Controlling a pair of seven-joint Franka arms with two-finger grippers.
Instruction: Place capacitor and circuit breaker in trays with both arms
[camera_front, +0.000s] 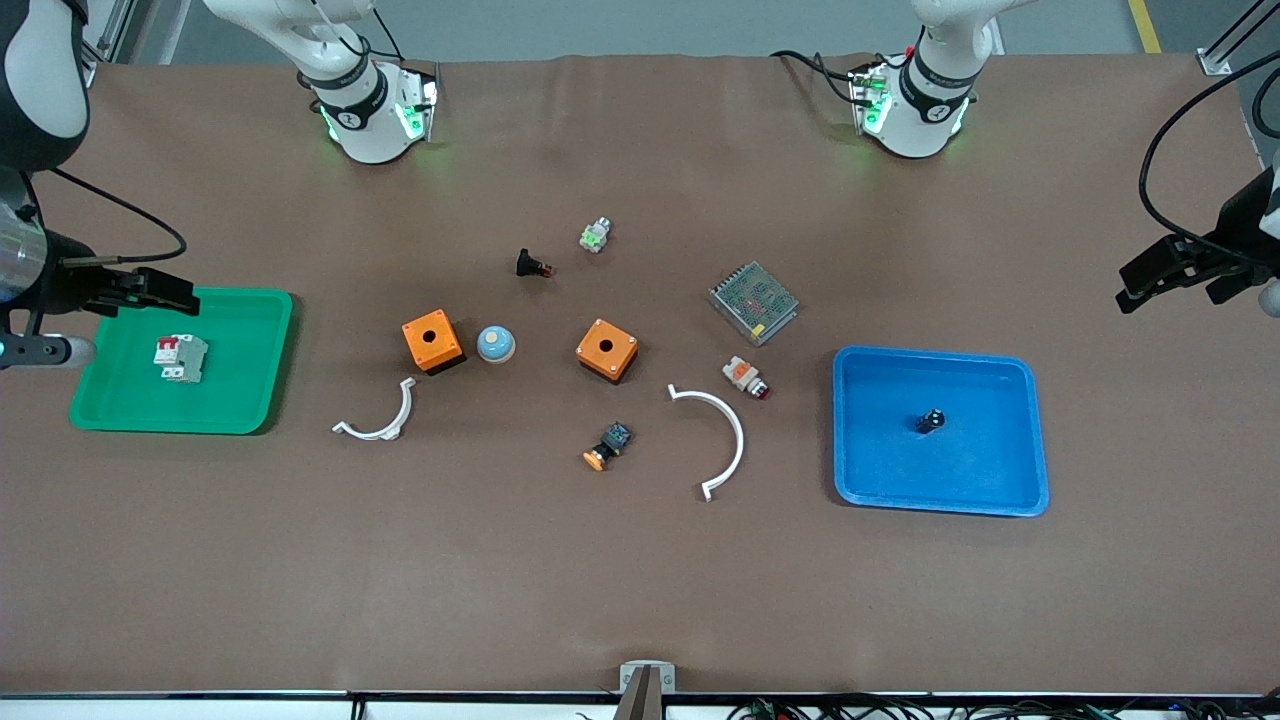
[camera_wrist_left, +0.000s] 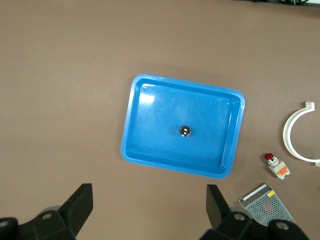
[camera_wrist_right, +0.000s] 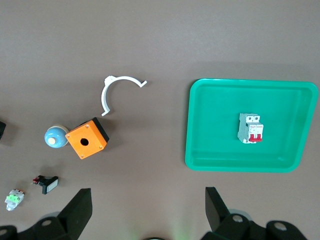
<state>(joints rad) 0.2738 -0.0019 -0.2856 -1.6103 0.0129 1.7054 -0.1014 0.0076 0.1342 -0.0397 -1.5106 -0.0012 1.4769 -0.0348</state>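
The capacitor (camera_front: 930, 421), a tiny black cylinder, stands in the middle of the blue tray (camera_front: 1010, 480) at the left arm's end of the table; the left wrist view looks down on the capacitor (camera_wrist_left: 185, 131). The circuit breaker (camera_front: 181, 359), white and grey with red levers, lies in the green tray (camera_front: 250, 400) at the right arm's end and shows as the same breaker (camera_wrist_right: 250, 128) in the right wrist view. My left gripper (camera_front: 1165, 270) (camera_wrist_left: 149, 195) hangs open and empty, high over bare table beside the blue tray. My right gripper (camera_front: 150, 288) (camera_wrist_right: 148, 195) is open and empty, high by the green tray's edge.
Between the trays lie two orange boxes (camera_front: 432, 341) (camera_front: 607, 350), a blue-white dome (camera_front: 495, 344), two white curved clips (camera_front: 378, 420) (camera_front: 715, 430), a metal mesh unit (camera_front: 754, 301), an indicator lamp (camera_front: 746, 376), a black push-button (camera_front: 533, 265), a green-white part (camera_front: 595, 235) and an orange-capped button (camera_front: 608, 446).
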